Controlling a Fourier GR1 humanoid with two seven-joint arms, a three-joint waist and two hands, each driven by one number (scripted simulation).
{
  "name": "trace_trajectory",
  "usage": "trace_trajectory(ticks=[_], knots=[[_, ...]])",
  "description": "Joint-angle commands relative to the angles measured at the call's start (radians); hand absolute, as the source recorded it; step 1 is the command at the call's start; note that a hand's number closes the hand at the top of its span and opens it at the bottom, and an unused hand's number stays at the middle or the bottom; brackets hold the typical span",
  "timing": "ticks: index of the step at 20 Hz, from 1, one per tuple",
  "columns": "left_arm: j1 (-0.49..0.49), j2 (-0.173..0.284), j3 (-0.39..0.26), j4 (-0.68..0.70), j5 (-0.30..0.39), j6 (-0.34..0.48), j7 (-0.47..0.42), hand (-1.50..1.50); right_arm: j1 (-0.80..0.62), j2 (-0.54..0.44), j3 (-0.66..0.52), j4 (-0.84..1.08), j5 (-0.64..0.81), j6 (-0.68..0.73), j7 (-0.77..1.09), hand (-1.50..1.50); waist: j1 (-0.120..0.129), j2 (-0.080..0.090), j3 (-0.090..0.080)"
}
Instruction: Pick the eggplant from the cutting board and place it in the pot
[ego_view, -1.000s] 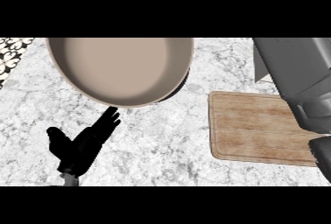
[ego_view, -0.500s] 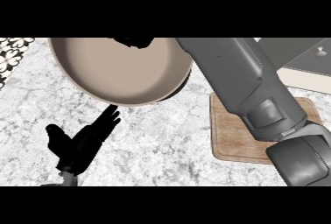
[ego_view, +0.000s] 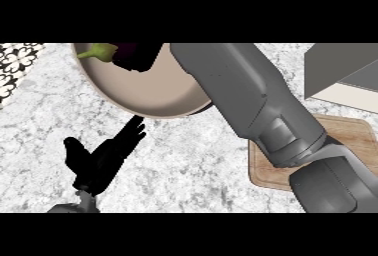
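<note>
Head view: right hand (ego_view: 139, 55) reaches over the pot (ego_view: 148, 92), fingers curled round the eggplant (ego_view: 111, 51) to carry it above the pot's far side, ready to let go. Left hand (ego_view: 103, 157) rests open on the desk (ego_view: 184, 160) below the pot. Board (ego_view: 347, 135) lies right of the pot.

Light even and bright, diffuse, no clear source. Table (ego_view: 192, 155) marble reads pale grey with no glare. Pot (ego_view: 159, 95) interior shows a soft gradient, darker along its upper left wall. Faint shade on the cutting board (ego_view: 347, 130) beside the right forearm (ego_view: 251, 95). Left robot hand (ego_view: 100, 160), below the pot, reads as flat black, no surface detail.
</note>
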Motion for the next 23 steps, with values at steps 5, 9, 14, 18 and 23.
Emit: trace_trajectory(ticks=[5, 9, 14, 18, 23], knots=[[-0.067, -0.036, -0.036, 0.004, -0.004, -0.013, 0.003, 0.00, 0.046, 0.006, 0.026, 0.050, -0.221, 0.157, 0.050, -1.50, 0.057, 0.013, -0.001], [-0.107, -0.050, -0.031, 0.028, -0.022, 0.012, 0.015, 0.00, 0.058, 0.006, 0.047, 0.039, -0.323, 0.197, 0.044, -1.50, 0.064, 0.014, -0.001], [-0.107, -0.043, -0.024, 0.038, -0.016, -0.002, 0.016, 0.00, 0.074, 0.006, 0.044, 0.033, -0.438, 0.215, -0.001, -1.50, 0.057, 0.015, -0.001], [-0.130, -0.037, -0.008, 0.036, -0.009, -0.006, 0.021, 0.00, 0.040, 0.006, 0.036, 0.035, -0.504, 0.112, 0.017, -1.50, 0.042, 0.011, 0.000], [-0.084, -0.047, -0.007, 0.019, -0.022, 0.020, 0.012, 0.00, 0.061, 0.006, 0.003, 0.116, -0.521, 0.060, -0.045, -1.50, 0.024, 0.017, 0.001]])
